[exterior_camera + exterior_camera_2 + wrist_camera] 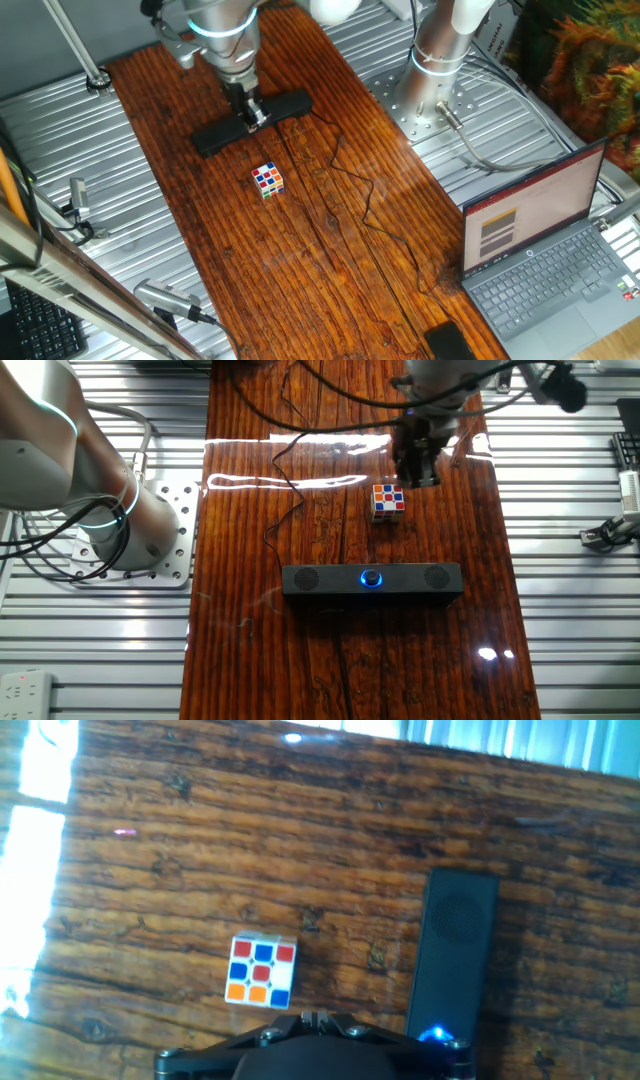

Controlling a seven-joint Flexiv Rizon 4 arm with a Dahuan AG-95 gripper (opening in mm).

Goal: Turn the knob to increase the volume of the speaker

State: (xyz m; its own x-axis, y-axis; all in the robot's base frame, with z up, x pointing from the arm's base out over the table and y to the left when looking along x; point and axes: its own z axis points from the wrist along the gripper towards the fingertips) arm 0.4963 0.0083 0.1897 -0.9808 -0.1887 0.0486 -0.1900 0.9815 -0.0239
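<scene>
The speaker is a long black bar lying across the wooden table. It also shows in one fixed view and in the hand view. The knob sits at its middle inside a blue glowing ring, and its glow shows at the bottom edge of the hand view. In one fixed view the hand hides the knob. My gripper hangs above the table, apart from the speaker. Its fingertips are together and hold nothing. It also shows in one fixed view.
A multicoloured puzzle cube lies close beside the speaker, also seen in one fixed view and the hand view. The thin black cable winds across the wood. An open laptop and a second arm's base stand off the board.
</scene>
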